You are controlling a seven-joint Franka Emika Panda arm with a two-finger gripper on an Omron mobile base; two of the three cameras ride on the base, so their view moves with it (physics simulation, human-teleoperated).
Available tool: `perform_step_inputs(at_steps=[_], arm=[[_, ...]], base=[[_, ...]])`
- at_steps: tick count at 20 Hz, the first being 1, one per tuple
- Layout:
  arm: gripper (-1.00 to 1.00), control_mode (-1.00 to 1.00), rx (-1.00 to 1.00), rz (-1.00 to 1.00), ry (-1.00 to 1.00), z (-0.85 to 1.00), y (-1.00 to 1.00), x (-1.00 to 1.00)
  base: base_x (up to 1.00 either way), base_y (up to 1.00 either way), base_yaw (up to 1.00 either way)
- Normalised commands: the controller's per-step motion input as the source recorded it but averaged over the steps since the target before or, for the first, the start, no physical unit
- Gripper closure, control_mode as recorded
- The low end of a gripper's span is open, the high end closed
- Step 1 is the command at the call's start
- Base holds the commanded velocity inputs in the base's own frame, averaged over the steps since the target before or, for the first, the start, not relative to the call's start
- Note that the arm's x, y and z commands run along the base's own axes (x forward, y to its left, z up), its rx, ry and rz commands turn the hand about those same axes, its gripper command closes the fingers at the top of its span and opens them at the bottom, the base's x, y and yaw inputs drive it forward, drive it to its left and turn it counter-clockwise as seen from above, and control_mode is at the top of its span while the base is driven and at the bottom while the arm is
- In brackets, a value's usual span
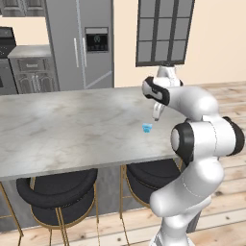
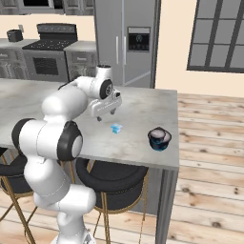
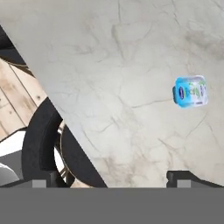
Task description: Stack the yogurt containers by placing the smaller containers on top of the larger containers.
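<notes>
Two yogurt containers stand on the grey marble counter [image 2: 143, 109], well apart from each other. The smaller one, a light-blue cup [image 2: 116, 128], sits upright on the counter's near half, a little in from the front edge; in the left base view the same light-blue cup [image 1: 147, 127] shows just left of the arm's forearm. From the hand view the light-blue cup [image 3: 190, 91] reads as a squarish tub with a printed blue-and-green lid, closed, so its contents cannot be seen. The larger one, a squat dark cup [image 2: 159, 138] with a pale top, stands to the right of the blue cup, close to the counter's right-hand corner and front edge. Its top covers it too; what is inside cannot be told. Neither cup rests on the other.

The gripper [image 2: 99, 117] hangs above the counter, to the left of the blue cup and slightly farther back, touching nothing. In the left base view the gripper [image 1: 156, 116] points down just above and right of the blue cup. In the hand view the two finger tips [image 3: 179, 176] sit far apart at the bottom edge, jaws spread wide with nothing between them.

Counted: one blue cup, one dark cup, two black round-seated bar stools [image 1: 57, 190] with gold legs tucked under the counter's near edge.
</notes>
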Motion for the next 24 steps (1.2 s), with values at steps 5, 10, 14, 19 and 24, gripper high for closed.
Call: perform_step_inputs(at_steps=[5,10,14,19,24], arm=[[-1.0,-1.0,-0.09,-0.02,0.0,-0.3,0.27,0.19],[-1.0,-1.0,0.05,0.0,0.0,-0.27,0.0,0.02],[-1.0,-1.0,0.1,-0.03,0.01,-0.11,0.0,0.03],[-1.0,-1.0,0.06,-0.08,0.0,-0.2,0.0,0.13],[-1.0,-1.0,0.01,-0.06,0.0,-0.28,0.0,0.2]], base=[[0.0,0.0,0.0],[0.0,0.0,0.0],[0.0,0.0,0.0],[0.0,0.0,0.0],[0.0,0.0,0.0]])
